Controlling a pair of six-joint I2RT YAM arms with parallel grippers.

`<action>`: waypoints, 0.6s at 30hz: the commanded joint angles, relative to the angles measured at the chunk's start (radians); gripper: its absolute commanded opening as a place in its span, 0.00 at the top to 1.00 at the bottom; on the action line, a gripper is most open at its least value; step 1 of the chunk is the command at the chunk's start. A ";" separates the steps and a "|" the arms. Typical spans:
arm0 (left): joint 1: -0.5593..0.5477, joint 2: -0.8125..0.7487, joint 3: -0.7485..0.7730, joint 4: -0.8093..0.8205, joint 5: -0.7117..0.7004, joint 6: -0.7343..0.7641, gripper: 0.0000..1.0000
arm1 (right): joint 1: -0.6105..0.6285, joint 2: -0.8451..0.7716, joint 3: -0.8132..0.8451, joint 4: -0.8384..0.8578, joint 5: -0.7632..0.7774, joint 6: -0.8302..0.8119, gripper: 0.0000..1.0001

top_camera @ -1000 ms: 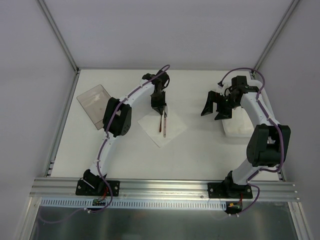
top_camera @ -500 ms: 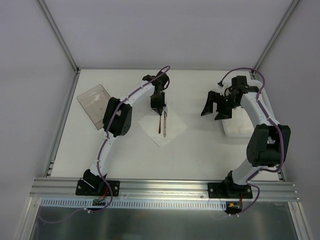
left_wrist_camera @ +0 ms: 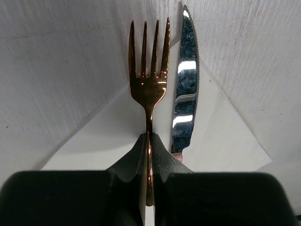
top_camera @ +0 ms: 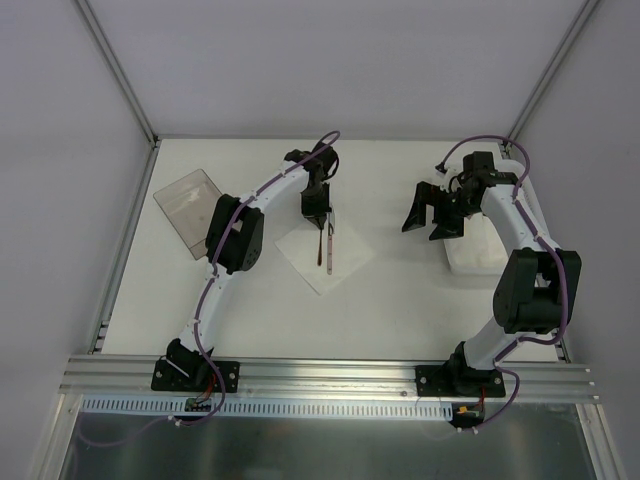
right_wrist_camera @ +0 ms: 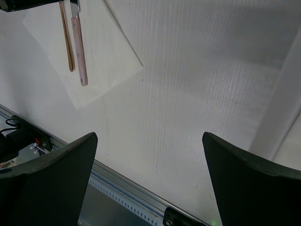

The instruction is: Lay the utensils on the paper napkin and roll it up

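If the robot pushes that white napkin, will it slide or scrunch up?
The paper napkin looks thin and lies very flat, so it would probably crumple or fold rather than stay stiff. It seems light, so a nudge may slide it. The knife lying on it might pin that part down a little.

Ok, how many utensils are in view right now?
2. A fork, gripped in the left hand, over the napkin; a knife lying on the napkin beside it. More could be hidden.

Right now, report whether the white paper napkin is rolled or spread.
Spread flat: white paper napkin shows open corners beneath copper fork.
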 commanded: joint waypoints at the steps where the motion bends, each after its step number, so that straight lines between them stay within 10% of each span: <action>1: -0.011 -0.036 -0.014 0.000 -0.010 -0.015 1.00 | -0.005 -0.024 0.002 0.003 -0.004 -0.011 0.01; 18: -0.029 -0.102 -0.053 0.003 -0.048 -0.043 1.00 | -0.005 -0.032 -0.005 0.007 -0.018 -0.011 0.01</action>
